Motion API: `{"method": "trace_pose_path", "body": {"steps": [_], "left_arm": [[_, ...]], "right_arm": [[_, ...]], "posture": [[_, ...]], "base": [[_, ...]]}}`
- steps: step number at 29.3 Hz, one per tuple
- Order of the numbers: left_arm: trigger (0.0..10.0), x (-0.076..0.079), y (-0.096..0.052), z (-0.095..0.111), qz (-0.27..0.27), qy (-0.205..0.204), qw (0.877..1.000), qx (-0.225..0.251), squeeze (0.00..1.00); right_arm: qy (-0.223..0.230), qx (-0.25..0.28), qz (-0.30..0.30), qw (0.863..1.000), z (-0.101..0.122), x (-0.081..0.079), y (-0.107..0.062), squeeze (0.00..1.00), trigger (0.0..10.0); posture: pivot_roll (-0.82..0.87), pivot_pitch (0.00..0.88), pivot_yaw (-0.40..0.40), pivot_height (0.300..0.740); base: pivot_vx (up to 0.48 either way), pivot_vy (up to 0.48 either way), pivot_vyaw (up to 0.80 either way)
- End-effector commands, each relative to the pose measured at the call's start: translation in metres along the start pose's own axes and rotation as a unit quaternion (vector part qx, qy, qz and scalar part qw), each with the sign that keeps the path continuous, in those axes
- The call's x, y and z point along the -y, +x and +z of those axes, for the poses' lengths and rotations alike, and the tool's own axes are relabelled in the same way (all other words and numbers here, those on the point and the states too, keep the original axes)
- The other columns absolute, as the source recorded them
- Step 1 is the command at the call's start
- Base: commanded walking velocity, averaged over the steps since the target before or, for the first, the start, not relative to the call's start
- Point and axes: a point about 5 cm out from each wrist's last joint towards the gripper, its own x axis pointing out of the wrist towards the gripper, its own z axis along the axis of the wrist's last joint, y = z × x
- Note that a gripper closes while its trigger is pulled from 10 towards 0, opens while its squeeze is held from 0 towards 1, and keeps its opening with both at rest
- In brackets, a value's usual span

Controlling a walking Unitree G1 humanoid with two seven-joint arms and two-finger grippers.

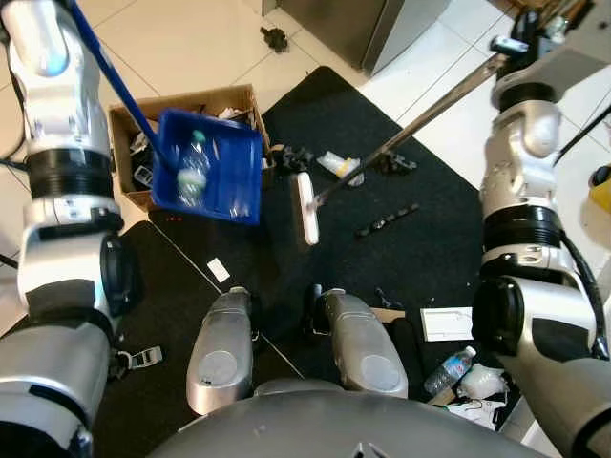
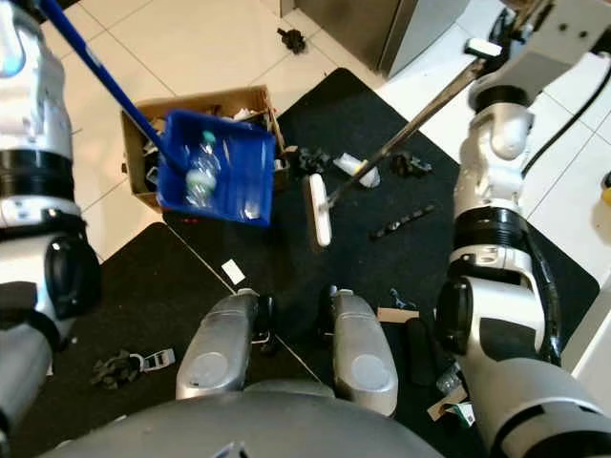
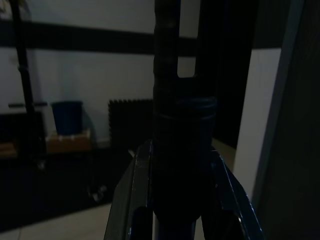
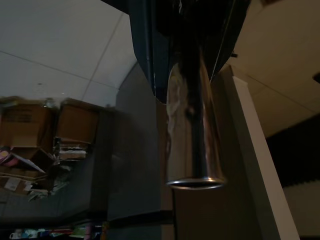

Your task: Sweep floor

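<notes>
In the eye views, a blue dustpan (image 1: 212,165) holding a plastic bottle (image 1: 193,168) is held tilted above a cardboard box (image 1: 229,99), and a broom head (image 1: 306,207) is raised over the black mat (image 1: 382,258). In the left wrist view, the left gripper (image 3: 182,200) is seen clamped around the dustpan's handle (image 3: 172,90). In the right wrist view, the right gripper (image 4: 187,55) is seen closed around the broom's metal pole (image 4: 192,145).

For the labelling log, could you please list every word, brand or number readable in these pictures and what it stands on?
No text is legible.
Bottle in the blue dustpan: label too blurred.
Bottle on the floor: label too small.
White paper on the black mat: print unreadable.
</notes>
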Motion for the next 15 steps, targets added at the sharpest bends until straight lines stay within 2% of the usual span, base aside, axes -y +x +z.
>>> {"method": "trace_pose_path", "body": {"steps": [1,3,4,6,15], "left_arm": [[10.0,0.007,0.001,0.012,-0.009,-0.025,0.999,0.023,0.00],[10.0,0.010,0.000,0.014,-0.015,-0.032,0.999,0.025,0.00],[10.0,0.018,-0.004,0.020,-0.035,-0.050,0.998,0.028,0.00],[10.0,0.024,-0.006,0.024,-0.048,-0.055,0.997,0.027,0.00],[10.0,0.034,-0.014,0.029,-0.074,-0.035,0.995,0.048,0.00]], "right_arm": [[-0.015,0.022,-0.009,1.000,0.004,0.002,-0.001,0.00,10.0],[-0.019,0.027,-0.013,0.999,0.005,0.001,-0.002,0.00,10.0],[-0.026,0.040,-0.025,0.999,0.006,-0.002,-0.004,0.00,10.0],[-0.024,0.046,-0.032,0.998,0.008,-0.003,-0.004,0.00,10.0],[-0.023,0.053,-0.034,0.998,0.009,-0.005,-0.005,0.00,10.0]], "posture": [[0.15,0.000,-0.048,0.740],[0.16,0.000,-0.049,0.740],[0.16,0.000,-0.049,0.740],[0.16,0.000,-0.048,0.740],[0.16,0.000,-0.038,0.740]], "base": [[0.000,0.000,0.00],[0.000,0.000,0.00],[0.000,0.000,0.00],[0.000,0.000,0.00],[0.000,0.000,0.00]]}}
